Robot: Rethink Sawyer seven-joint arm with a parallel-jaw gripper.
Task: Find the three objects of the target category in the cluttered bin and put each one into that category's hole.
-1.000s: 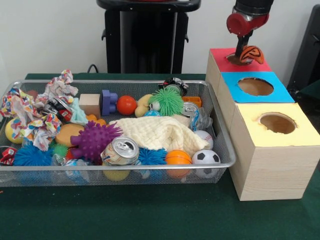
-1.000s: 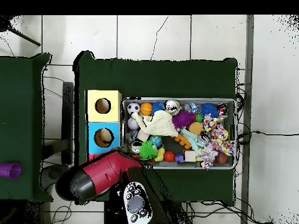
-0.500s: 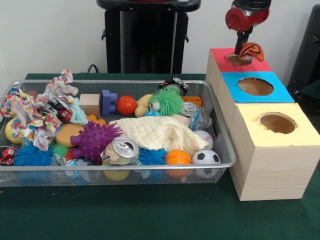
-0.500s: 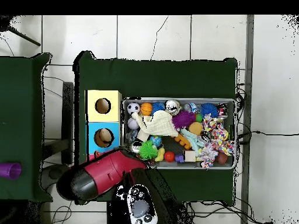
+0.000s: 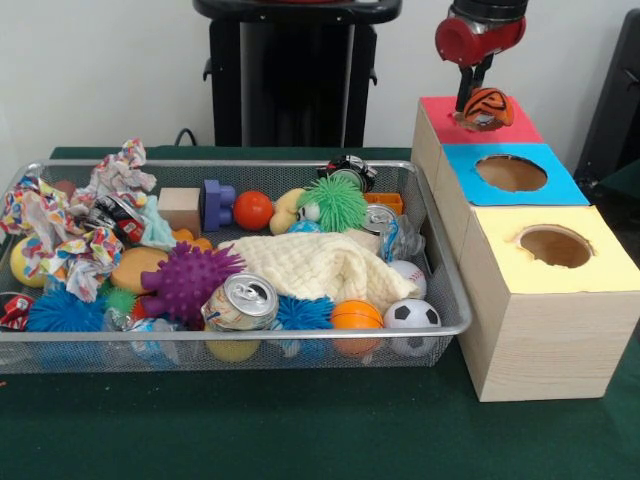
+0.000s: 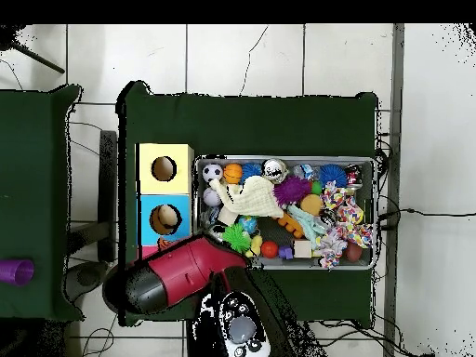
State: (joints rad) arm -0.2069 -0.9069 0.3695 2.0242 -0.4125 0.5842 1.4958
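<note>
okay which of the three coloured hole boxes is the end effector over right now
The red-topped box, the farthest of the three in the front view. The end effector sits over its hole holding an orange striped toy; the blue-topped box and yellow-topped box have open, unoccupied holes.

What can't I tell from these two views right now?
- Tool open or shut: front view, the fingers merge with the striped ball; overhead, the arm covers it.
- Red hole: hidden by the ball in front view, by the arm overhead.
- Things under the cloth in the bin: hidden in both views.
</note>
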